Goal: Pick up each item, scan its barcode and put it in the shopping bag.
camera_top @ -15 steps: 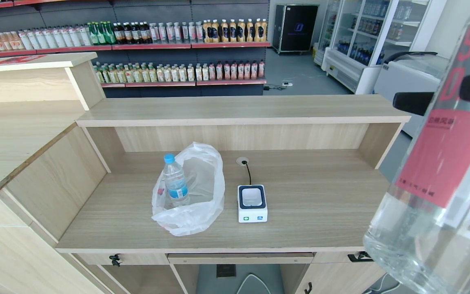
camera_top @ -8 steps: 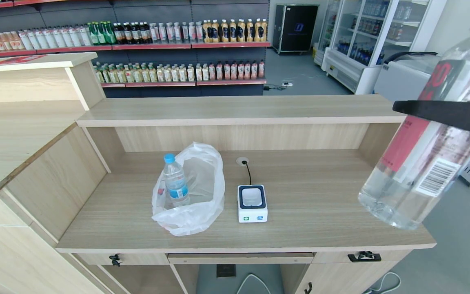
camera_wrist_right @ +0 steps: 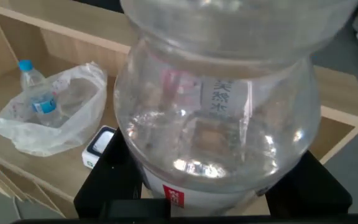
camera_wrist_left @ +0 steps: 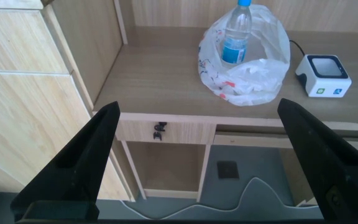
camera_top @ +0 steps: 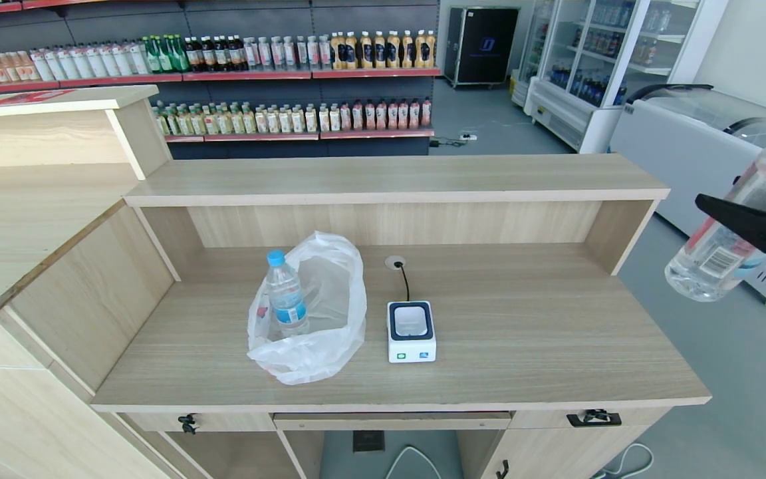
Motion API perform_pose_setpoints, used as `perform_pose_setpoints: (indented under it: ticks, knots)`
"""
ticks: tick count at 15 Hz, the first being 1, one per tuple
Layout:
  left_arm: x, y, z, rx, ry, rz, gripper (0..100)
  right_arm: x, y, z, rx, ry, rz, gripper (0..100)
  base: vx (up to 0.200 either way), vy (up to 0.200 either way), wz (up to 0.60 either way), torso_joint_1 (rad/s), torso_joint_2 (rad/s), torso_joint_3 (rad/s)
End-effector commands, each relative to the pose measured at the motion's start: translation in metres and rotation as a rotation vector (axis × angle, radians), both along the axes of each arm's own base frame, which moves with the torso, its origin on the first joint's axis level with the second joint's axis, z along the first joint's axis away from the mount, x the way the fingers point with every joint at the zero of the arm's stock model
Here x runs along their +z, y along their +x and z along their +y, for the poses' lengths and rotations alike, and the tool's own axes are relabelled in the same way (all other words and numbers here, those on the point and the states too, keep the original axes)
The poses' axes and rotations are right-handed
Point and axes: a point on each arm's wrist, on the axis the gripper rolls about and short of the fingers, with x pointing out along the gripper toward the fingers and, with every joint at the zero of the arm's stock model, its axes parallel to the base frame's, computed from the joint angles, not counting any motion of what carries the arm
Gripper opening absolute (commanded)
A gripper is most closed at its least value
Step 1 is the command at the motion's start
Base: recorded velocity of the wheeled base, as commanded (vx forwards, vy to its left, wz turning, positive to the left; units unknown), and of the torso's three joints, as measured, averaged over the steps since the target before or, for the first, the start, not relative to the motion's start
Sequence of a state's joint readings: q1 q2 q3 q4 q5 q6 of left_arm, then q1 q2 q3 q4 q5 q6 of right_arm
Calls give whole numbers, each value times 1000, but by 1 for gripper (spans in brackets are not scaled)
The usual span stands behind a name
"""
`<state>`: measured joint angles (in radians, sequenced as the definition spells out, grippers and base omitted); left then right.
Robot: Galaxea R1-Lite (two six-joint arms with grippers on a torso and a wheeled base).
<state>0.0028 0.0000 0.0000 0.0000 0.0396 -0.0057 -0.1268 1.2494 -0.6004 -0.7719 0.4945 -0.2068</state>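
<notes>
While the head view itself holds steady, the clear plastic bottle with a red label (camera_top: 729,233) has drawn away from the camera over the last second. It loomed across the right of the frame, and now hangs small and tilted off the right end of the pale wooden counter (camera_top: 522,332). The right gripper (camera_top: 755,229) is clenched on its body. Judgement: the item is picked up and in transit, neither scanned nor bagged. The white box-shaped barcode scanner (camera_top: 411,330) sits mid-counter, well apart from the held bottle. Just beside it, on the robot's left, the white plastic shopping bag (camera_top: 320,332) lies open with a small clear water bottle with a blue cap (camera_top: 286,296) standing inside, so one item appears already bagged.

Left wrist view: the left gripper (camera_wrist_left: 197,168) has its fingers spread wide and grasps nothing. It hangs in front of the counter's front edge, with bag and scanner beyond.

Right wrist view: the held bottle (camera_wrist_right: 216,118) looms close, with dark fingers (camera_wrist_right: 110,183) pressed to either side of it. The bag (camera_wrist_right: 48,124) and scanner (camera_wrist_right: 98,148) lie beyond on the counter.

Hidden or unclear: the held bottle's cap end is cut off at the head view's right edge, and one finger is hidden behind the bottle. A barcode patch shows near its lower end, but whether it will face the scanner window cannot be told
</notes>
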Motion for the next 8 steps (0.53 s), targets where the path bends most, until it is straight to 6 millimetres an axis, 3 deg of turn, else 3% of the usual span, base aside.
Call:
perform_pose_setpoints:
  ticks: [1, 7, 8]
  knots:
    - [0, 0, 0, 1, 0, 0, 100, -20, 16, -23, -106, -63, 29, 0, 0, 0, 0, 0, 0, 0]
    - [0, 0, 0, 1, 0, 0, 100, -36, 27, -39, -186, -287, -49, 0, 0, 0, 0, 0, 0, 0]
    - [0, 0, 0, 1, 0, 0, 100, -37, 27, -39, -186, -291, -50, 0, 0, 0, 600, 7, -2, 2]
